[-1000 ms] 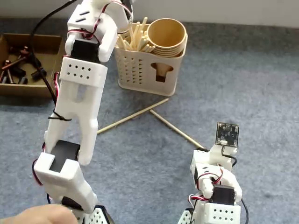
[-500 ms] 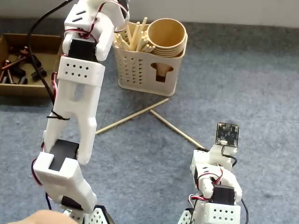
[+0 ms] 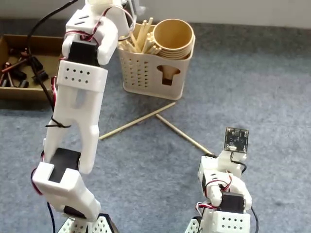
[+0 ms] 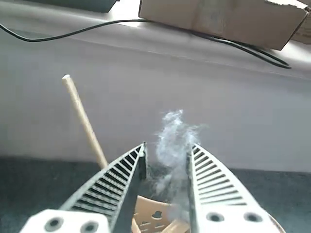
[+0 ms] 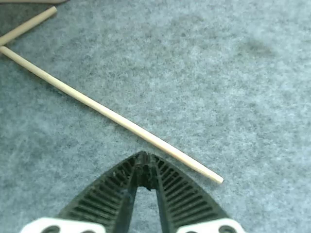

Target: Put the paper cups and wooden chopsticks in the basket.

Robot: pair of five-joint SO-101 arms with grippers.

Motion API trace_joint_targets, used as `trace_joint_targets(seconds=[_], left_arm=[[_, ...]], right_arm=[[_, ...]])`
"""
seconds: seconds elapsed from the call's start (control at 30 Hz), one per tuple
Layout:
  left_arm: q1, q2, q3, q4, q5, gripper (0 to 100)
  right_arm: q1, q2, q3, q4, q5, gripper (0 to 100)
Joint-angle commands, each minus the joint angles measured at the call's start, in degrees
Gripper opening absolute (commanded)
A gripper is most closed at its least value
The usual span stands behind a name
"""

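A cream basket stands at the back and holds several wooden chopsticks and stacked paper cups. Two loose chopsticks lie on the grey carpet in front of it, one slanting left and one slanting right. My left arm stretches up beside the basket's left side. My left gripper is open above the basket, with grey fluff between its fingers and an upright chopstick beside it. My right gripper is shut on nothing, its tips just short of the right chopstick.
A brown cardboard box with dark parts sits at the far left. A pale wall runs behind the basket. My right arm rests at the near right, with open carpet to its right.
My left arm has moved only slightly by the basket. A person's hand at the near left edge has gone from view. The right arm stayed still.
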State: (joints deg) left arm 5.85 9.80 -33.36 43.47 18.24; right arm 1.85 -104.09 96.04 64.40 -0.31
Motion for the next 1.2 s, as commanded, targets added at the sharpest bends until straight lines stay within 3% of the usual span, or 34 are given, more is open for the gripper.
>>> trace_joint_targets(seconds=[0.0,0.4,0.7,0.97,1.17], left_arm=[[1.0,-4.5,-2.5,1.5,-0.4,14],[0.6,-10.9,-2.4,5.5,-6.0,14],[-9.1,-16.2,-2.4,10.5,-6.1,14],[-19.4,-11.4,-2.3,23.2,-8.7,14],[-21.6,-6.2,-2.3,35.5,-8.5,14]], right_arm=[[0.6,0.2,5.8,-0.8,0.6,0.5],[0.6,0.2,5.8,-0.8,0.5,0.5],[0.6,0.2,5.8,-0.8,0.5,0.5],[0.6,0.2,5.8,-0.9,0.5,0.5],[0.6,0.2,5.8,-0.9,0.4,0.5]])
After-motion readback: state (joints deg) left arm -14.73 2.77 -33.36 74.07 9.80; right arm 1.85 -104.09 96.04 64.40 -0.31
